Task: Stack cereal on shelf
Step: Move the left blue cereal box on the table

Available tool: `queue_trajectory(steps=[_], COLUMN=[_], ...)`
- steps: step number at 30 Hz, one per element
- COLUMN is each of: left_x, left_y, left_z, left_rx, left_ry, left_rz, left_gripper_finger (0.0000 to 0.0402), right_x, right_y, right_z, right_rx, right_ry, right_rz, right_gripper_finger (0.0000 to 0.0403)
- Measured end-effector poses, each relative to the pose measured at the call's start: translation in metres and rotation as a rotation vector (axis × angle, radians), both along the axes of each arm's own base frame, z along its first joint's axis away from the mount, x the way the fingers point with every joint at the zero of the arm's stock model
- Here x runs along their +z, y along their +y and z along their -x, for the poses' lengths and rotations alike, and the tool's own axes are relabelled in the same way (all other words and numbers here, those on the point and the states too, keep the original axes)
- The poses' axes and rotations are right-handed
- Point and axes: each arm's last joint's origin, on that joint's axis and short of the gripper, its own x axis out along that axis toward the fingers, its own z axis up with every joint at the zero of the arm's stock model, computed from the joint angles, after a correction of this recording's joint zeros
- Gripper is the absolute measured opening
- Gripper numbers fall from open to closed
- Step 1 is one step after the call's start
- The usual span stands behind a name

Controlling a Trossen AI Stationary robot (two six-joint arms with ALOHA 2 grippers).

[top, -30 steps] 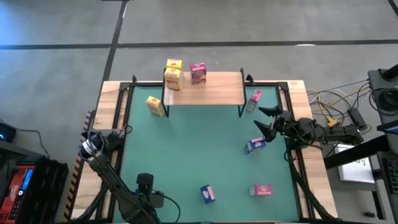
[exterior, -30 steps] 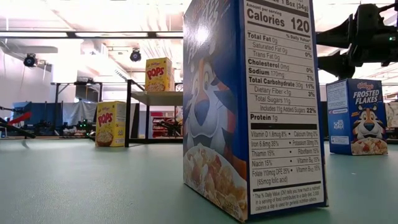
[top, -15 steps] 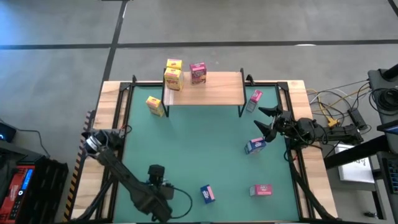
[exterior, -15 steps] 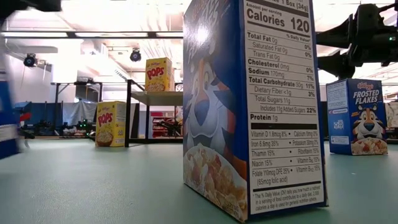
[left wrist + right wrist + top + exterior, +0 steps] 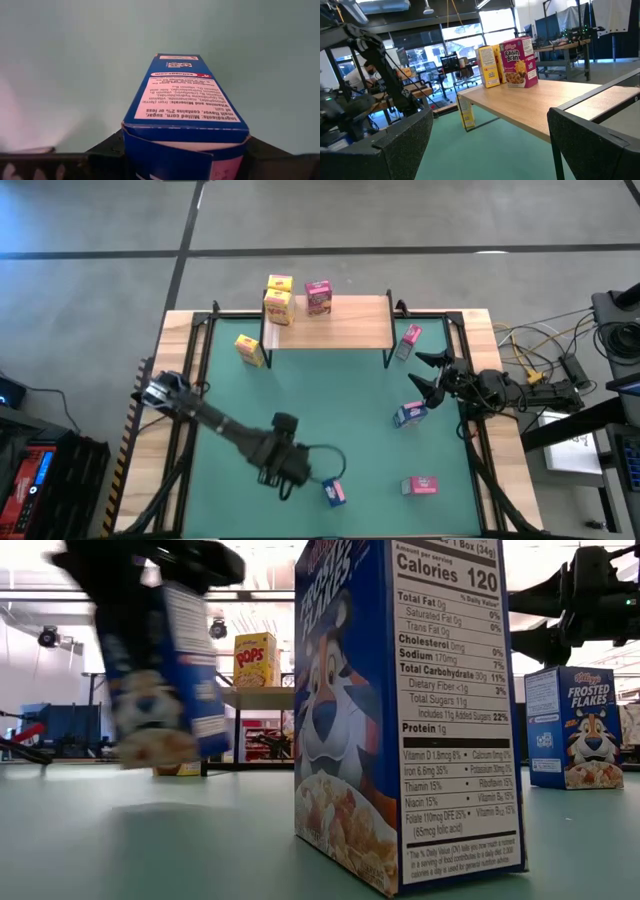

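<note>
high view shows the green mat under the left gripper, jaws pinching a blue cereal box off the mat, right gripper spread wide beside the shelf, grey floor beyond.

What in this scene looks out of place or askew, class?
Two small cardboard cereal boxes stand upright on the green mat: a pink one near the front right and another pink one angled beside the wooden shelf; others stand upright too.

The left gripper grips a blurred blue cereal box above the green counter. Beside it stands a large blue Frosted Flakes box; behind, a yellow Pops box.
</note>
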Motion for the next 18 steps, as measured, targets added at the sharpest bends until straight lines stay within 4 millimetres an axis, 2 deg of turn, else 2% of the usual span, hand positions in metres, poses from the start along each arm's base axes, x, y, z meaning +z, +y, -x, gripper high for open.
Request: queue_trajectory(steps=[8,18], left_x=[0.005,0.008], left_y=[0.068,0.146], left_z=[-0.03,-0.05], left_rx=[-0.067,-0.134], left_ry=[0.006,-0.008], left_rz=[-0.015,-0.049], left_gripper_finger=[0.0164,0.0164], right_x=[0.0,0.0], right_y=[0.0,0.0], right_z=[0.0,0.0], right_rx=[0.0,0.0], right_ry=[0.0,0.0], right_rz=[0.0,0.0], right_gripper_finger=[0.0384,0.0384])
